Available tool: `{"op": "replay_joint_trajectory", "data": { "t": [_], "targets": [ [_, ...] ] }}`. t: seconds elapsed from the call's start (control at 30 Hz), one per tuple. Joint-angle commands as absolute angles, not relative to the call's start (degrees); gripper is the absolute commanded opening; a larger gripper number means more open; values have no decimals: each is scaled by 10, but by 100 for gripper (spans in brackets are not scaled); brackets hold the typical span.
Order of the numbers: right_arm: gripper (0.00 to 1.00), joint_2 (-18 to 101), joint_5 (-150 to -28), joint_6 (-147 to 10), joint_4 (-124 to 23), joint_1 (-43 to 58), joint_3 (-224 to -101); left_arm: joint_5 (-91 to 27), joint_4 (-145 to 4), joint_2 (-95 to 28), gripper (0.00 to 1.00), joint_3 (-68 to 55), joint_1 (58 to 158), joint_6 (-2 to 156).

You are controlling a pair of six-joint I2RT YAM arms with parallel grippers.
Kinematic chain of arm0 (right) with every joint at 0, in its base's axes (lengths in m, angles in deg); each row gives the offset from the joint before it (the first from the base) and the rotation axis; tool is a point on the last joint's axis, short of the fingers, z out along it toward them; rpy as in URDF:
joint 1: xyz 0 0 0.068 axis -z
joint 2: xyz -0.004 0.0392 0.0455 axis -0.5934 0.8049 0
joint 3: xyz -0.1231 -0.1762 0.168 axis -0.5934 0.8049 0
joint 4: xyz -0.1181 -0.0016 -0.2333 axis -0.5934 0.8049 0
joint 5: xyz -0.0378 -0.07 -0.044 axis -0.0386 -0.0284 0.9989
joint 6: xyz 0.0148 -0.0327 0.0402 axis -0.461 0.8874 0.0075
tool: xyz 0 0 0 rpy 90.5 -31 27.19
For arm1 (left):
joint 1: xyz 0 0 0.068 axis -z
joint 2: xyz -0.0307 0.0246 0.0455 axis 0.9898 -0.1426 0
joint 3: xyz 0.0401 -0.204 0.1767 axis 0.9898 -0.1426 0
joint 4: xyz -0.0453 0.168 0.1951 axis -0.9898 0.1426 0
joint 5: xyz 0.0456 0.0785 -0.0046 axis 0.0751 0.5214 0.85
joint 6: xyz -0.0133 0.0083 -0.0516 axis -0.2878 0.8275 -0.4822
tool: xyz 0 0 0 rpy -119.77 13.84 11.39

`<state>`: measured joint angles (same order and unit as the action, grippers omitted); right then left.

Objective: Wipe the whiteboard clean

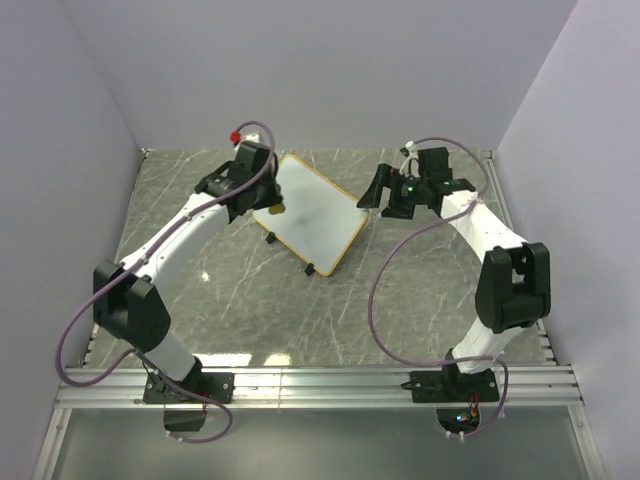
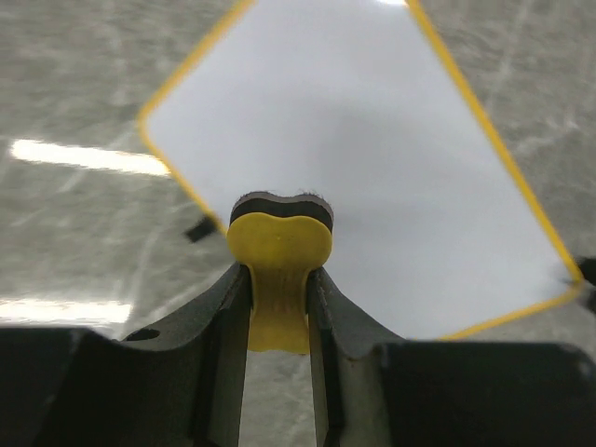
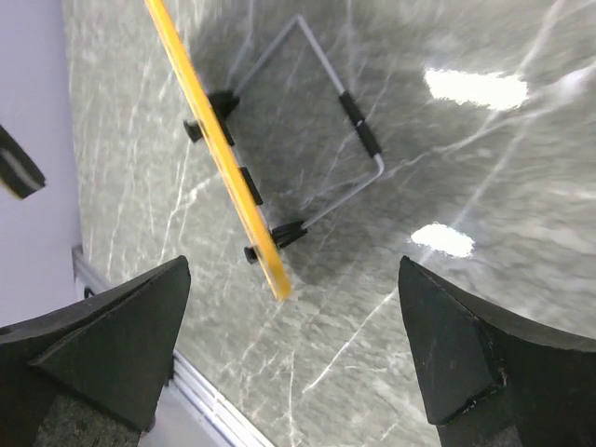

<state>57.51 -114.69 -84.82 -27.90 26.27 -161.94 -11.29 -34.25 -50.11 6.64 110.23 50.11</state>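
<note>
Top external: whiteboard (image 1: 312, 215), yellow-orange frame, propped at a tilt on the grey marble tabletop (image 1: 420, 300), in the far half, about midway between the left and right edges; two black feet (image 1: 309, 270) point toward the near edge. Left gripper (image 1: 268, 207) at the board's left edge, carrying a small yellow eraser (image 1: 276, 209); contact with the board cannot be told. Right gripper (image 1: 376, 190) just beside the board's right corner, apart from it. Left wrist: left gripper (image 2: 279, 279) pinched on the eraser (image 2: 279, 251), yellow body, dark felt pad on the far side; whiteboard (image 2: 372, 140) beyond, face plain white. Right wrist: right gripper (image 3: 293, 279) with fingers spread wide, holding nothing; whiteboard (image 3: 219, 154) seen edge-on, wire stand (image 3: 358, 140) behind it on the tabletop.
</note>
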Motion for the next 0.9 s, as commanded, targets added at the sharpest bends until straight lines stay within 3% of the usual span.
{"op": "replay_joint_trajectory", "data": {
  "t": [0.0,0.23,0.33,0.43,0.47,0.63,0.87],
  "targets": [
    [100,493,-1111,-860,-298,287,-1617,-78,-313,-448,0,17,1066,521],
    [100,357,-1112,-912,-327,294,-1528,-80,-307,-397,0,-132,992,537],
    [100,296,-1121,-934,-345,292,-1467,-79,-307,-416,6,-174,971,536],
    [100,240,-1126,-936,-344,292,-1416,-95,-326,-436,25,-203,956,535],
    [100,218,-1128,-934,-341,291,-1405,-100,-332,-441,37,-205,955,535],
    [100,157,-1124,-912,-304,293,-1352,-103,-344,-483,57,-207,954,524],
    [100,81,-1120,-940,-266,292,-1316,-102,-313,-455,95,-184,954,492]
  ]
}}
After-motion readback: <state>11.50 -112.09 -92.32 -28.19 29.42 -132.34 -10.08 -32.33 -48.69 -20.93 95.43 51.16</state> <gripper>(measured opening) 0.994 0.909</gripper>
